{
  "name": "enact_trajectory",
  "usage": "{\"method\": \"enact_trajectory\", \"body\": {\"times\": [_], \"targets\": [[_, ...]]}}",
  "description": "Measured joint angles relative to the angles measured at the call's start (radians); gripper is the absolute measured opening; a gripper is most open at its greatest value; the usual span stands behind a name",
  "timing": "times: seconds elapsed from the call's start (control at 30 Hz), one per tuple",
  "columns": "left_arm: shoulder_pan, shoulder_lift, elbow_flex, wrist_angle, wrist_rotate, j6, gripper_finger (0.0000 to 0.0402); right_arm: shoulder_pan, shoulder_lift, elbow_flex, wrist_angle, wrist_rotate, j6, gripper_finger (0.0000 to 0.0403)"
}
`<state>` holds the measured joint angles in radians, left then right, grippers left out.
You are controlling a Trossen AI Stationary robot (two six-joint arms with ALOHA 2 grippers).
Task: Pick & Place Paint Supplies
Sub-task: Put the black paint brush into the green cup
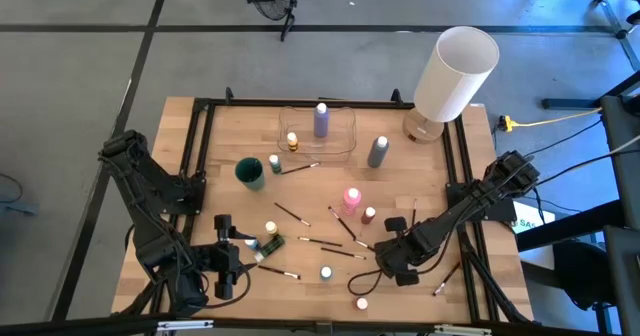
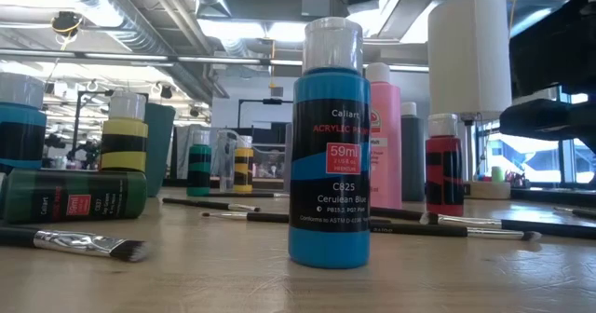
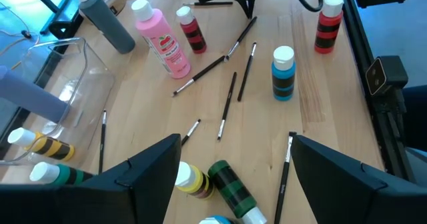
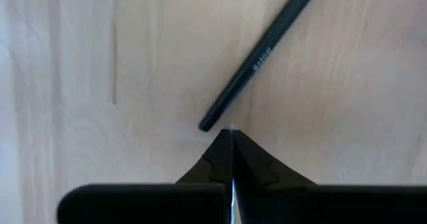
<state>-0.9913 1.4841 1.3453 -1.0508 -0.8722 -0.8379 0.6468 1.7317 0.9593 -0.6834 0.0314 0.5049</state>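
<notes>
Several paint bottles stand or lie on the wooden table: pink (image 1: 352, 198), grey (image 1: 378, 151), blue (image 1: 326, 273) and red (image 1: 362, 303). Thin dark paintbrushes lie between them. A purple bottle (image 1: 321, 119) stands in a clear tub (image 1: 340, 146) at the far middle. My right gripper (image 4: 231, 133) points straight down, shut, with nothing between its fingers. A brush's handle end (image 4: 205, 124) lies flat on the wood right beside its tips. My left gripper (image 3: 233, 161) hangs open above a standing yellow bottle (image 3: 191, 181) and a lying green bottle (image 3: 233, 192), clear of both. My right gripper comes from above with its shut fingertips (image 4: 223, 144) right next to the brush's handle end. I cannot tell whether they touch it. The brush lies flat on the table, outside the fingers.
A tall white cylindrical lamp (image 1: 455, 73) stands at the far right corner, and a dark teal cup (image 1: 249, 171) at the left of centre. A black frame (image 1: 200, 126) runs around the table. More brushes (image 3: 229, 104) lie scattered in the middle.
</notes>
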Motion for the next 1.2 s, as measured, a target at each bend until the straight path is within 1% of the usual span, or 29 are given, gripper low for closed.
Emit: {"method": "enact_trajectory", "body": {"times": [0.1, 0.33, 0.63, 0.83, 1.0, 1.2], "targets": [[0.0, 0.0, 0.0, 0.0, 0.0, 0.002, 0.0281, 0.0, 0.0, 0.023, -0.022, -0.003, 0.006, 0.0001], [0.0, 0.0, 0.0, 0.001, 0.001, -0.015, 0.0281, 0.0, 0.0, 0.095, -0.163, -0.015, 0.061, 0.0], [0.0, 0.0, 0.0, 0.001, 0.003, -0.016, 0.0281, 0.0, -0.002, 0.249, -0.333, -0.005, 0.094, 0.0], [0.0, 0.0, 0.0, 0.001, 0.003, -0.015, 0.0281, 0.002, -0.004, 0.396, -0.463, 0.055, 0.093, 0.0], [0.0, 0.0, 0.0, 0.001, -0.003, -0.005, 0.0281, 0.005, -0.004, 0.527, -0.568, 0.126, 0.092, 0.0], [0.0, 0.0, 0.0, 0.002, -0.029, 0.049, 0.0281, 0.029, -0.005, 0.638, -0.54, 0.221, -0.021, 0.0]]}}
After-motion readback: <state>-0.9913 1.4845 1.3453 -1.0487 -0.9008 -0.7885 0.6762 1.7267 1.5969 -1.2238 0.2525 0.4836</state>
